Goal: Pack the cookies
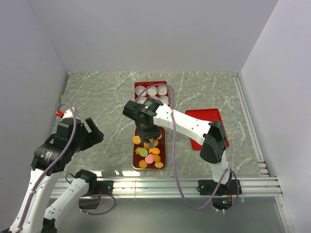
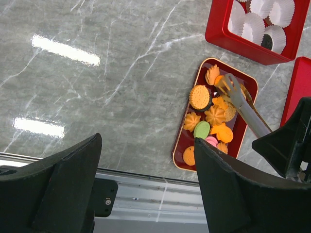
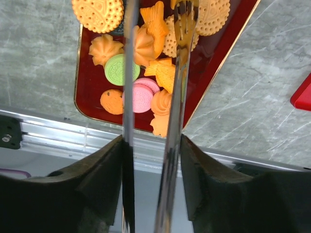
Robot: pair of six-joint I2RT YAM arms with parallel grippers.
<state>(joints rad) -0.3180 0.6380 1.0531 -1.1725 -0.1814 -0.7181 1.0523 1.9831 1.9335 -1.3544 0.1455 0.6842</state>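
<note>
The cookies (image 1: 148, 151), mostly orange with one green and one pink, lie in a dark red gold-rimmed tray (image 1: 162, 145) at the near middle of the table. My right gripper (image 1: 148, 131) is above the tray, shut on metal tongs (image 3: 127, 97). In the left wrist view the tongs (image 2: 245, 109) reach down among the orange cookies (image 2: 214, 116) at the tray's far end. My left gripper (image 1: 92, 133) is open and empty, above bare table left of the tray (image 2: 181, 145). The right wrist view shows my right gripper (image 3: 151, 145) over the cookies (image 3: 141, 68).
A red box (image 1: 150, 90) of white paper cups stands behind the tray. In the left wrist view (image 2: 252, 29) one cup holds a dark cookie (image 2: 266, 42). A flat red lid (image 1: 204, 124) lies to the right. A metal rail (image 1: 170, 184) runs along the near edge.
</note>
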